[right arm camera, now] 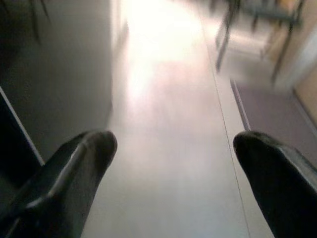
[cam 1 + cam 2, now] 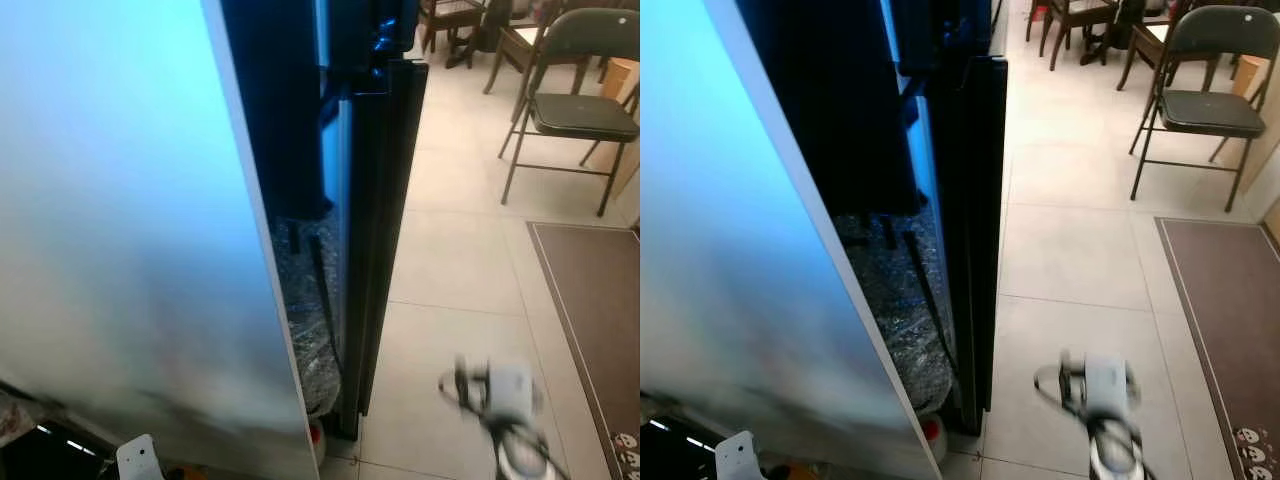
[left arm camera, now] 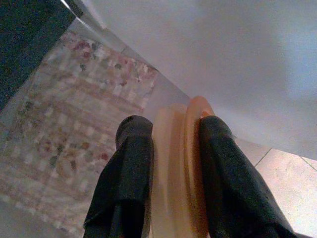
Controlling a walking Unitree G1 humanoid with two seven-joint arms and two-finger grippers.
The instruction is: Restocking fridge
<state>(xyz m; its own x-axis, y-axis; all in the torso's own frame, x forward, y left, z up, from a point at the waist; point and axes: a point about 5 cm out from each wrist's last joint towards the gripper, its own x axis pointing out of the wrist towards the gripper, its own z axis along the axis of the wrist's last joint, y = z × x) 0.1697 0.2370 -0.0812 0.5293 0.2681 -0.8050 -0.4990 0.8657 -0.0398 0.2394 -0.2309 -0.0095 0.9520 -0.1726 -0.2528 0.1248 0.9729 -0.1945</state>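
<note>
A tall pale panel (image 2: 120, 200), lit bluish, stands close on my left, and beside it the dark fridge (image 2: 385, 200) shows a black edge with a narrow, dim gap between. In the left wrist view my left gripper (image 3: 173, 124) is shut on a pale cream and orange rounded item (image 3: 173, 168), above a flowery patterned cloth (image 3: 64, 124). My right arm (image 2: 505, 400) is blurred, low over the floor tiles to the right of the fridge. In the right wrist view the right gripper (image 1: 176, 144) is open with nothing between its fingers.
Tiled floor (image 2: 460, 250) runs ahead on the right. A black folding chair (image 2: 575, 110) and wooden chairs (image 2: 450, 20) stand at the back right. A brown mat (image 2: 600, 320) lies along the right edge. Something small and red (image 2: 316, 434) sits at the fridge's foot.
</note>
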